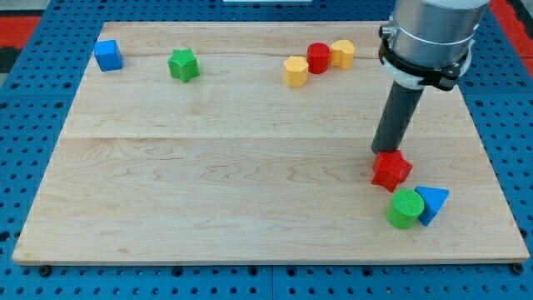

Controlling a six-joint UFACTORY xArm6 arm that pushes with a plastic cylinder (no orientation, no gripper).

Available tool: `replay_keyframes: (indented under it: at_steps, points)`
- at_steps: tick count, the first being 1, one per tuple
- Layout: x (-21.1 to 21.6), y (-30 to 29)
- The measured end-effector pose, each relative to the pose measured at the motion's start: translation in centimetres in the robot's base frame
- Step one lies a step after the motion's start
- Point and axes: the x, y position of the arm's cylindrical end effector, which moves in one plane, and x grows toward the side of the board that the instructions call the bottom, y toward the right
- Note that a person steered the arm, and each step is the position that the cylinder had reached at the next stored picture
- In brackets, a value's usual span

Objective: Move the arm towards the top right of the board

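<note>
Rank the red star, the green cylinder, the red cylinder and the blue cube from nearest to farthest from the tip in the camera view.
1. Red star: right at my tip, just below it.
2. Green cylinder: further toward the view's bottom, beside the blue wedge-shaped block.
3. Red cylinder: toward the view's top, between two yellow blocks.
4. Blue cube: the view's top left corner.

The arm's grey body [433,33] is cut off by the view's top edge. The tip [386,152] seems to touch the red star block [391,170], but contact is unclear. The green cylinder [405,208] hides part of the blue triangular block [433,202].
</note>
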Motion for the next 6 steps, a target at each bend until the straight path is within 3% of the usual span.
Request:
replay_keyframes:
  at_steps: [1, 3, 4, 6]
  points:
    - [-1.2, 0.6]
    - [-16.6, 9.4]
    - [-21.3, 6.1]
    - [-21.7, 4.2]
